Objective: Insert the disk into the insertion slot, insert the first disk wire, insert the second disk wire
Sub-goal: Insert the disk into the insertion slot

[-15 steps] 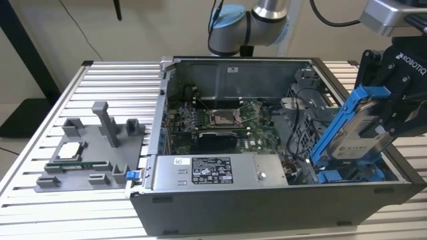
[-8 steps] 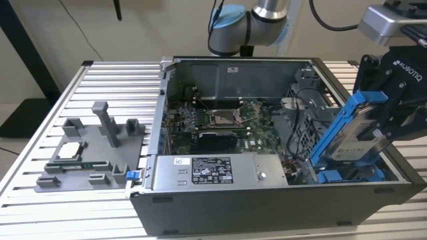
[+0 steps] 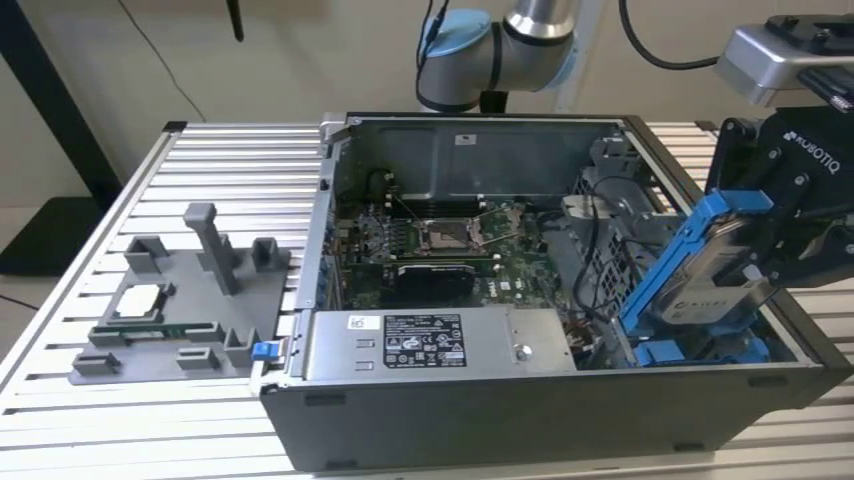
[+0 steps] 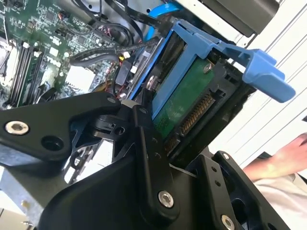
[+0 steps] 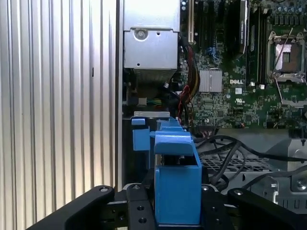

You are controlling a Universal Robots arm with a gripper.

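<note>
Nearest the lens in the first wrist view, the black linked fingers (image 5: 139,213) of the gripper (image 5: 177,213) are clenched on the disk (image 5: 177,184), a flat rectangular silver-grey drive with a white label, clipped in a bright blue plastic carrier. In the exterior view, well away from the gripper (image 3: 758,268) towards the exterior view's left, a grey plastic fixture plate (image 3: 240,310) lies on the ribbed aluminium table (image 3: 80,420). Closer to the gripper stands the open dark grey metal computer case (image 3: 534,420), with the green motherboard (image 3: 441,240) and the grey power-supply box (image 3: 427,345) inside. Just beside the gripper, the disk (image 3: 707,285) hangs steeply tilted, its lower end down in the case by the insertion slot (image 3: 687,352), a narrow grey metal bay with bright blue latch pieces; whether they touch I cannot tell. Black cables (image 5: 230,153) run through the case near the gripper.
</note>
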